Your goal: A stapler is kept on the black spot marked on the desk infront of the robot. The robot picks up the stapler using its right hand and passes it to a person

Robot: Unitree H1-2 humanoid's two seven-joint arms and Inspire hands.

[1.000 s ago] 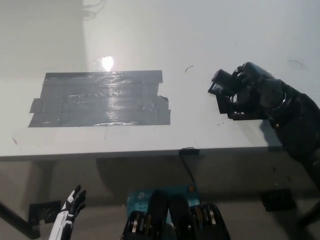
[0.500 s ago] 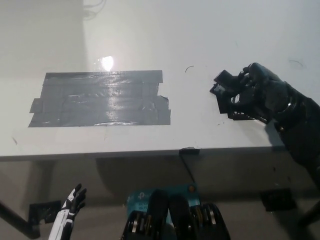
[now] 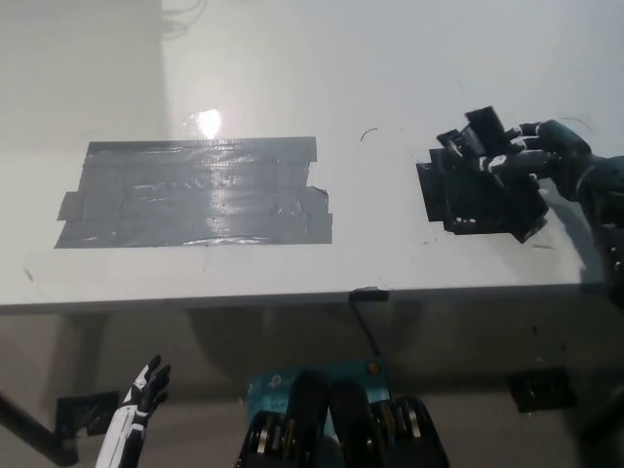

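Note:
My black right hand (image 3: 539, 156) comes in from the right edge and is shut on the dark stapler (image 3: 472, 136). The stapler's front end sticks out to the left of the fingers, and its outline merges with the hand. Directly beneath them the black square spot (image 3: 478, 203) on the white desk (image 3: 390, 88) lies uncovered. My white left hand (image 3: 139, 400) rests low at the lower left, below the desk's front edge, fingers apart and holding nothing.
A wide patch of grey tape (image 3: 195, 190) covers the desk's left half, with a lamp glare just above it. A thin cable (image 3: 367, 314) drops from the front edge near the middle. Dark desk feet stand on the floor at both lower corners.
My right hand has drawn back to the right and slightly up with the stapler in it, uncovering the black spot. The left hand has stayed put.

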